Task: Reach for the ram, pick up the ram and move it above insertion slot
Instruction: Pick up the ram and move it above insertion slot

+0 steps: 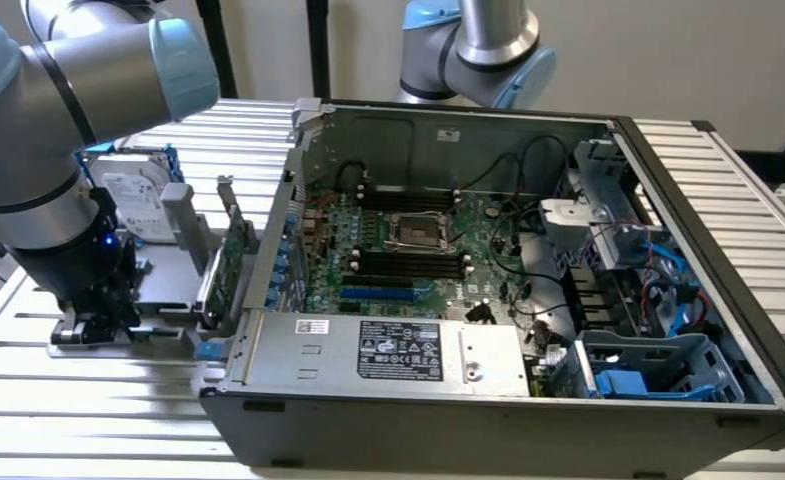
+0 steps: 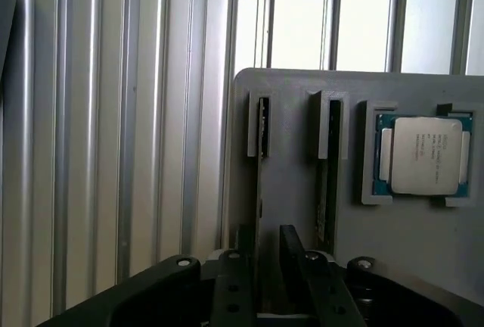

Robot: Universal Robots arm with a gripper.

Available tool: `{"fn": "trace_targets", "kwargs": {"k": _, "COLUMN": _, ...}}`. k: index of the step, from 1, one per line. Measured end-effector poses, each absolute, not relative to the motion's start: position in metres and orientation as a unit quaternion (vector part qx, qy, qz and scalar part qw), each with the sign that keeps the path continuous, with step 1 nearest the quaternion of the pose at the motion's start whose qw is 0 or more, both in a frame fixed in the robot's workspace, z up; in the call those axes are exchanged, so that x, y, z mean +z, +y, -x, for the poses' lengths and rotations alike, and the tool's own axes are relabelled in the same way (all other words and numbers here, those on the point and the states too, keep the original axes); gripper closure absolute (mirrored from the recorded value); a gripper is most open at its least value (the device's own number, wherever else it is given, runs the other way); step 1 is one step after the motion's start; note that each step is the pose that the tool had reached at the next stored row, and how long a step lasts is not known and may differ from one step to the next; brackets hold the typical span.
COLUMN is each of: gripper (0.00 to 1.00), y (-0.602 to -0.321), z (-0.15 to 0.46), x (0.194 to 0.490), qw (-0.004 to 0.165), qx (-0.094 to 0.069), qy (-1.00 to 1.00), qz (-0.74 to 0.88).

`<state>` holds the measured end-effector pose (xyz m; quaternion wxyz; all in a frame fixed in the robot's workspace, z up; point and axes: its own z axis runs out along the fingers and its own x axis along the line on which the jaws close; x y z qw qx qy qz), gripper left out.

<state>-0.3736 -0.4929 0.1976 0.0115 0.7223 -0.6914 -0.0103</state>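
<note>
The ram (image 2: 262,162) stands on edge in a slot of the grey holder plate (image 2: 295,88), a thin green stick seen edge-on. My gripper (image 2: 266,270) straddles its near end with one black finger on each side. The jaws are open, and a narrow gap still shows beside the stick. In the exterior view the gripper (image 1: 95,322) is low over the holder (image 1: 165,270), at the exterior view's left of the open computer case (image 1: 712,200). The black memory insertion slots (image 1: 412,263) lie on the motherboard beside the processor socket (image 1: 414,232).
A second stick (image 2: 327,183) stands in the neighbouring holder slot, and a square silver processor chip (image 2: 426,155) sits beyond it. A green expansion card (image 1: 233,250) and a hard drive (image 1: 135,192) stand by the holder. Cables, a power supply (image 1: 392,350) and blue drive bays fill the case.
</note>
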Motion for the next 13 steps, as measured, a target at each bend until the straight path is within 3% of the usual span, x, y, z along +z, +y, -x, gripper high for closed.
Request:
{"fn": "trace_targets", "kwargs": {"k": 1, "gripper": 0.73, "y": -0.4929, "z": 0.3738, "x": 0.1975, "qw": 0.012, "qx": -0.010, "qy": -0.691, "qz": -0.722}}
{"fn": "trace_targets", "kwargs": {"k": 8, "gripper": 0.73, "y": -0.4929, "z": 0.3744, "x": 0.1969, "qw": 0.013, "qx": -0.010, "qy": -0.691, "qz": -0.722}}
{"fn": "trace_targets", "kwargs": {"k": 13, "gripper": 0.87, "y": -0.4929, "z": 0.3744, "x": 0.1968, "qw": 0.012, "qx": -0.010, "qy": -0.691, "qz": -0.722}}
